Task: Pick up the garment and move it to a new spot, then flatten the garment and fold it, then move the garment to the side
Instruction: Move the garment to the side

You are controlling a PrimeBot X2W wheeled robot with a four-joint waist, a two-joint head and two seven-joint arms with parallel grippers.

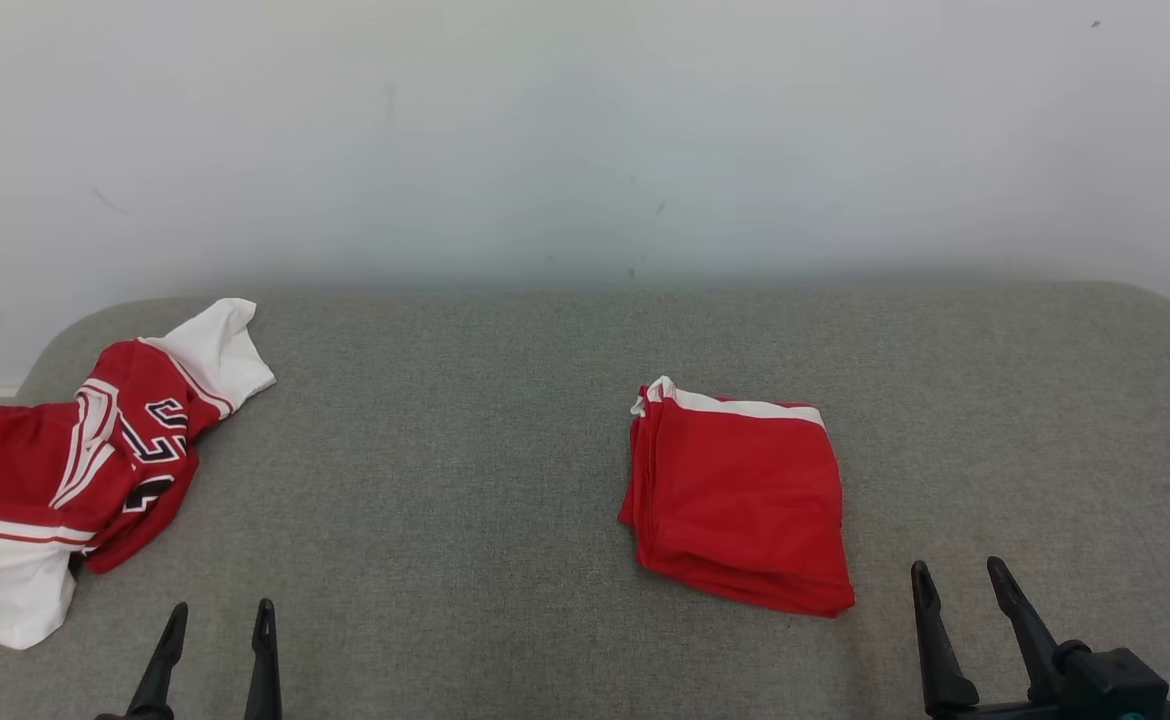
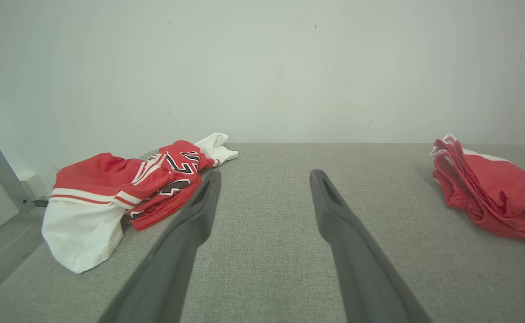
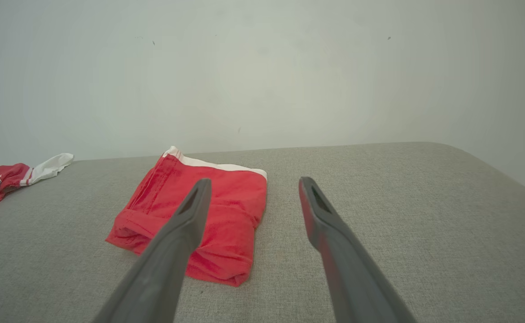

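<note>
At seven o'clock in the head view the left hand (image 1: 223,605) holds its two slim dark fingers spread and empty; at five o'clock the right hand (image 1: 957,565) is likewise spread and empty. Under both is the bench (image 1: 445,500), covered in coarse grey weave, with rounded corners. At four o'clock, just beyond the right hand, lies the folded garment (image 1: 740,500), a flat red rectangular stack edged in white. At eight o'clock the crumpled jersey (image 1: 65,470), red and white with dark numerals, sprawls at the bench's left edge. Farthest back is a plain pale wall (image 1: 585,130).

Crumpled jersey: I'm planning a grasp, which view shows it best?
Left wrist view: the whole crumpled jersey shows, large. The head view cuts it off at the picture's left edge; the right wrist view catches one end.
</note>
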